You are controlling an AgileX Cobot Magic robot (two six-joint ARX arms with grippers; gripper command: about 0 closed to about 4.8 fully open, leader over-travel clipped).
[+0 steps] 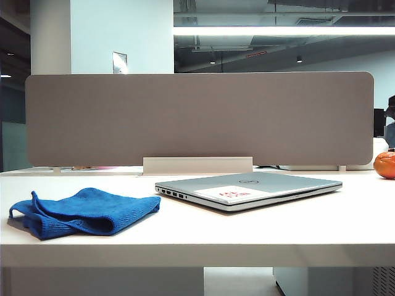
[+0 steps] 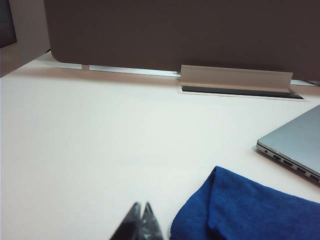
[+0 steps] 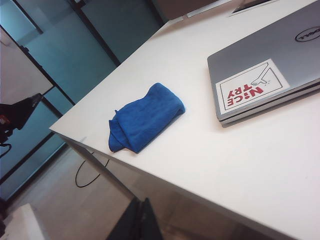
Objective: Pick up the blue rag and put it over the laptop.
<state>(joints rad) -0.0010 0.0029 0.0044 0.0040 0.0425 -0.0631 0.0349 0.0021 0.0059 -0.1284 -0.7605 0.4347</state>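
In the exterior view, a soft, fuzzy royal-blue rag lies crumpled and folded on the left of the white table, near the front edge. Beside it towards the middle, apart from it, a thin silver-grey laptop lies closed and flat, side ports facing the rag. Its lid carries a small round logo and a white sticker with red print, too small to read here. A grey fabric divider panel stands behind both, and a round orange fruit sits at the far right edge. No gripper shows in this view.

In the left wrist view, the left gripper shows only as two dark fingertips pressed together, holding nothing, hovering over bare table just beside a corner of the blue rag. The laptop's ported corner lies beyond the rag, not touching it.

In the right wrist view, the sticker reads "NICE TRY" in red, seen upside down, with a small drawn hand; the round logo appears to read "DELL". The rag lies near the table's corner, well apart from the laptop. The right gripper shows dark tips meeting, empty, off the table's edge above the floor.
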